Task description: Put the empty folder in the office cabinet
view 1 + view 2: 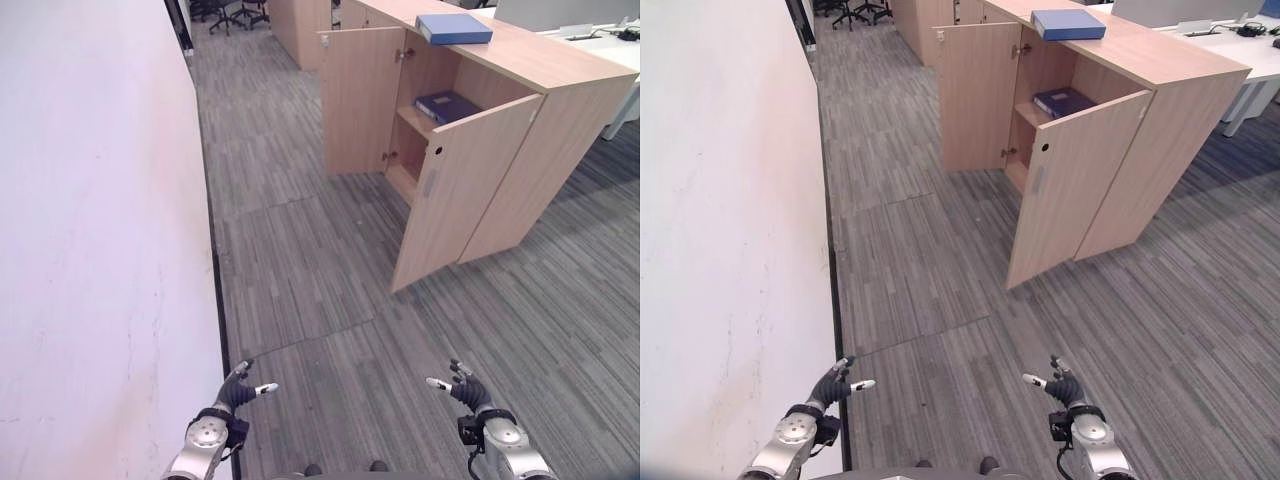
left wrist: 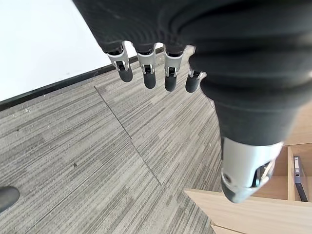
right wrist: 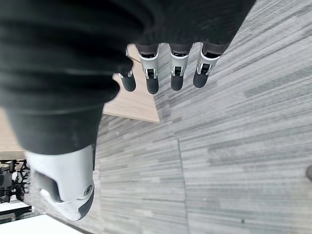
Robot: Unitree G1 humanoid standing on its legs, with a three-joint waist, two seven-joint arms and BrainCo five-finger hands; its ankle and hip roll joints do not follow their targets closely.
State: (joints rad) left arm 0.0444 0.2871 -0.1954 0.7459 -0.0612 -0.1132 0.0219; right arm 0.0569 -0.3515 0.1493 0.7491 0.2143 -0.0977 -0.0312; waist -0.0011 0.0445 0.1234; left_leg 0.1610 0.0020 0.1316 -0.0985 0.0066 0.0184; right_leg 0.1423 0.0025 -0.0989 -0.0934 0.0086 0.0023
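Blue folder [image 1: 454, 28] atop open-doored cabinet [image 1: 560, 120], another folder [image 1: 447, 105] inside.

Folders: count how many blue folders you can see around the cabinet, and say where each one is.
2. One light blue folder lies on top of the cabinet; one dark blue folder lies on the shelf inside it. The doors may hide others.
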